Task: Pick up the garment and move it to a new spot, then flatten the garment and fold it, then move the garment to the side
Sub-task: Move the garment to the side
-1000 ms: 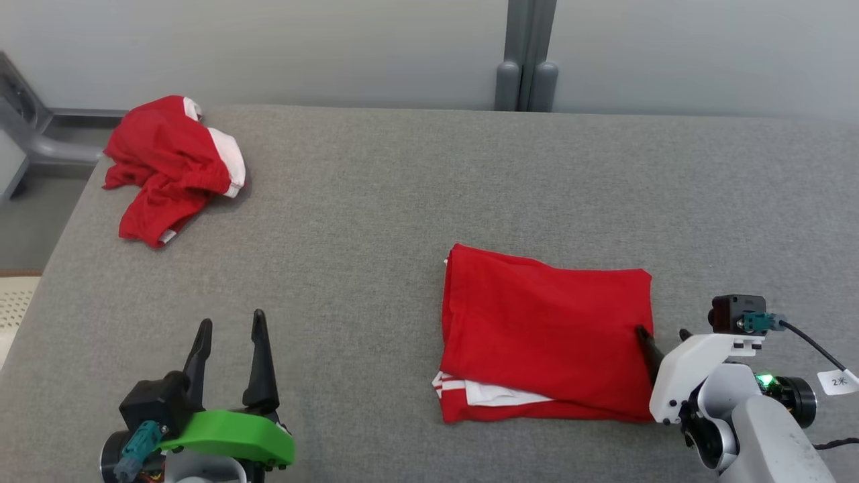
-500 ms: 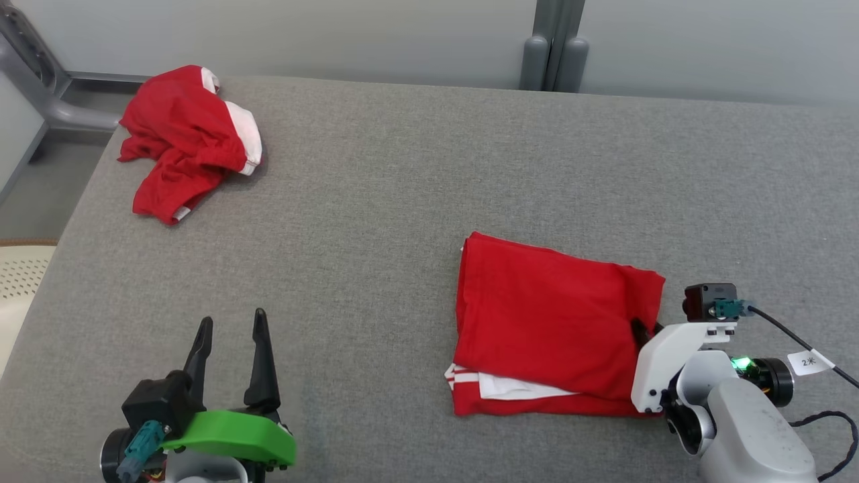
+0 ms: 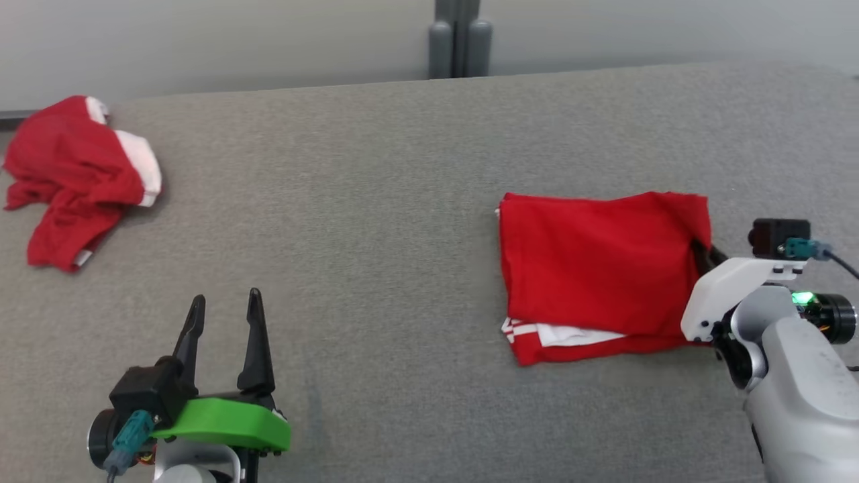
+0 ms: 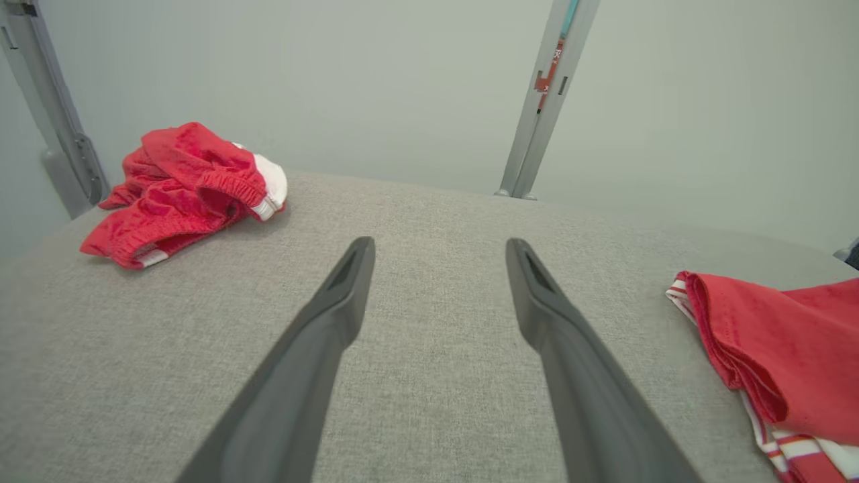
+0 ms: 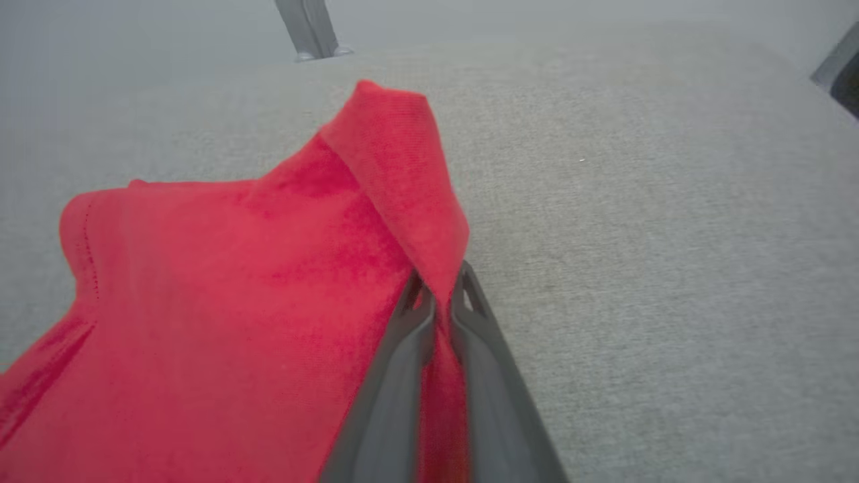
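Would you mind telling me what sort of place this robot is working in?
Likely a robotics lab's garment-folding station: a grey fabric-covered table against a bare wall with a metal post, holding one folded red garment and one crumpled red garment.

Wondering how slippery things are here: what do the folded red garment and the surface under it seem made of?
The folded red garment: soft matte knit, perhaps cotton jersey; fine texture, limp drape at its raised corner. The surface: grey woven upholstery-like fabric, matte; flecked weave shows.
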You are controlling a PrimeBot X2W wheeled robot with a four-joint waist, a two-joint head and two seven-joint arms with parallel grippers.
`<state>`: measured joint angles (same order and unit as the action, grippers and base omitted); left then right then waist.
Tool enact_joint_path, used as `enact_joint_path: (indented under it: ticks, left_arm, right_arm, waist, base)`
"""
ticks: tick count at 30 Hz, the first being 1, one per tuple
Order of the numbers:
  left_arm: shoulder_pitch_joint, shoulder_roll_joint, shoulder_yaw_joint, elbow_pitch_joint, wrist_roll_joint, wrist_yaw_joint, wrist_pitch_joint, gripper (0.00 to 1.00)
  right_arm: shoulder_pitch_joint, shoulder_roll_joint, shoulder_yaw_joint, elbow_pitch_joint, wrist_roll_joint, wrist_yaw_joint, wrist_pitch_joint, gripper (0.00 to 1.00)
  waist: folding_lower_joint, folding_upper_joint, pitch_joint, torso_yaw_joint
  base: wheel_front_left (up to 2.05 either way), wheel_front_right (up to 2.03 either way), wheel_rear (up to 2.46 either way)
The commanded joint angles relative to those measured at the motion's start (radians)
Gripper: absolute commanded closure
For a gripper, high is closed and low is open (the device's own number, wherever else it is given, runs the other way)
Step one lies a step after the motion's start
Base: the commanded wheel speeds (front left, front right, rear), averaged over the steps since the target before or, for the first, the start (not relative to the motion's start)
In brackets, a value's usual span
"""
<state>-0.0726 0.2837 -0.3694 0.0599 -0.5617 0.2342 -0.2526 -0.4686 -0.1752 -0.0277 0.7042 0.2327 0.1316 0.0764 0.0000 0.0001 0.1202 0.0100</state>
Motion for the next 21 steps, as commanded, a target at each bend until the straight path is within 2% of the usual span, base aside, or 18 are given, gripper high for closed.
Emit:
enact_joint_path:
  ticks: [1,6,11,16,21]
  left_arm:
    - [-0.025,0.011,0.000,-0.010,0.007,0.003,0.005,0.00]
    - [-0.065,0.027,-0.015,-0.030,0.029,0.000,0.031,0.00]
    - [-0.104,0.043,-0.033,-0.046,0.051,0.000,0.061,0.00]
    - [-0.128,0.056,-0.043,-0.063,0.062,0.003,0.085,0.00]
    - [-0.140,0.065,-0.050,-0.079,0.070,0.004,0.098,0.00]
  right_arm:
    - [-0.021,-0.009,-0.020,-0.013,-0.001,-0.002,-0.011,1.00]
    - [-0.052,-0.005,-0.088,-0.037,-0.012,-0.002,-0.030,1.00]
    - [-0.075,0.018,-0.127,-0.047,-0.019,-0.002,-0.047,1.00]
    - [-0.093,0.036,-0.143,-0.049,-0.022,-0.002,-0.061,1.00]
    - [-0.133,0.040,-0.140,-0.043,-0.039,-0.002,-0.070,1.00]
  waist:
    - [0.0000,-0.0001,0.059,-0.154]
    - [0.0000,-0.0001,0.115,-0.286]
    - [0.0000,-0.0001,0.159,-0.368]
    - [0.0000,-0.0001,0.187,-0.392]
    - [0.0000,-0.0001,0.209,-0.371]
  base:
    - [0.00,0.00,0.00]
    - [0.00,0.00,0.00]
    - [0.00,0.00,0.00]
    - [0.00,0.00,0.00]
    - [0.00,0.00,0.00]
